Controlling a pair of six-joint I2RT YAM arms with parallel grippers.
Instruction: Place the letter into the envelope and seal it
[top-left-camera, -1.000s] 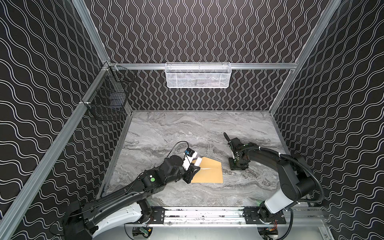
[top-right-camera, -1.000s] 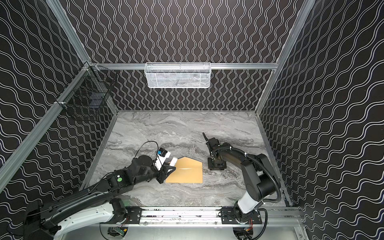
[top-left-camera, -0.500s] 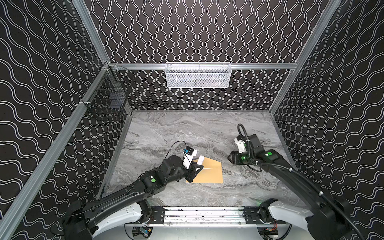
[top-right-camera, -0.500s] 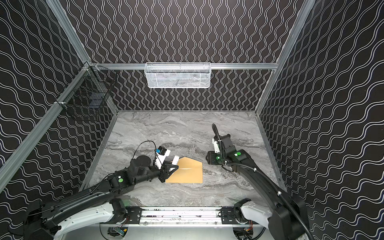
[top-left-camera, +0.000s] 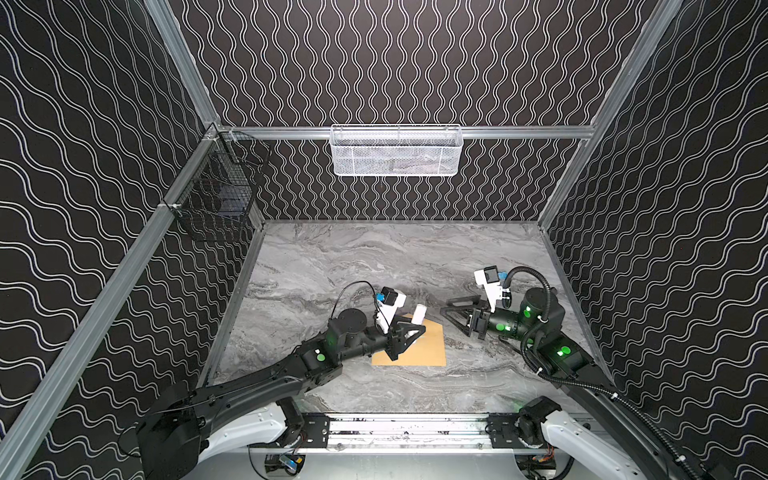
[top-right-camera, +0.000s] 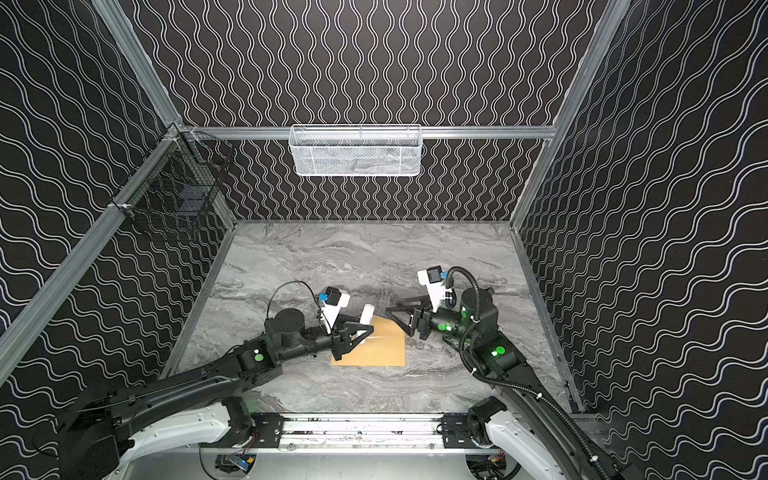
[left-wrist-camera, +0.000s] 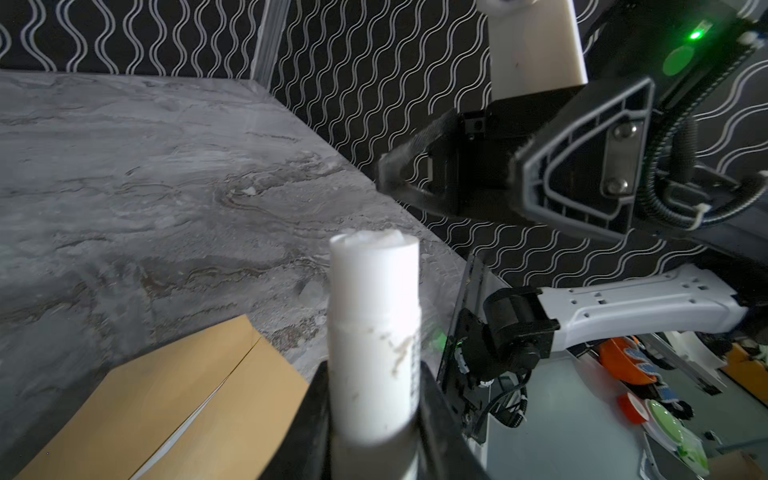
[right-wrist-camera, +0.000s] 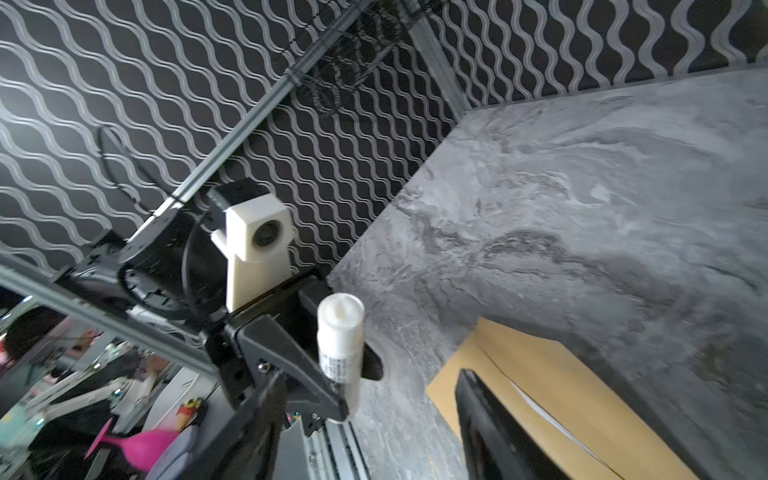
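The glue stick (top-left-camera: 418, 314) is clamped low on its body by the left gripper (top-left-camera: 415, 330), so that its open end, where white paste is seen in the left wrist view, is left free. It is carried tilted well above the envelope's far left corner, which is judged to suit spreading paste along the flap seam.

The envelope (top-left-camera: 419, 351) is laid flat on the surface (top-left-camera: 353, 257), near the front edge and between the two arms, so that it can be reached from either side. Of the letter (left-wrist-camera: 187, 419) only a thin white sliver is seen along the flap seam, so it is taken to be tucked inside already. Whether the flap is stuck down cannot be told.

The right gripper (top-left-camera: 451, 313) is held in the air just beyond the envelope's far right corner, with its jaws spread and nothing between them. It is pointed toward the stick, and is judged to be placed either to press the flap or to take the stick.

By count, the following are seen:
- one envelope
- one letter
- one glue stick
- two grippers
- two baskets

The white basket (top-left-camera: 397, 151) is hung on the back wall and the black basket (top-left-camera: 216, 199) on the left wall. Both are set well apart from the work. Nothing else is seen lying on the surface.
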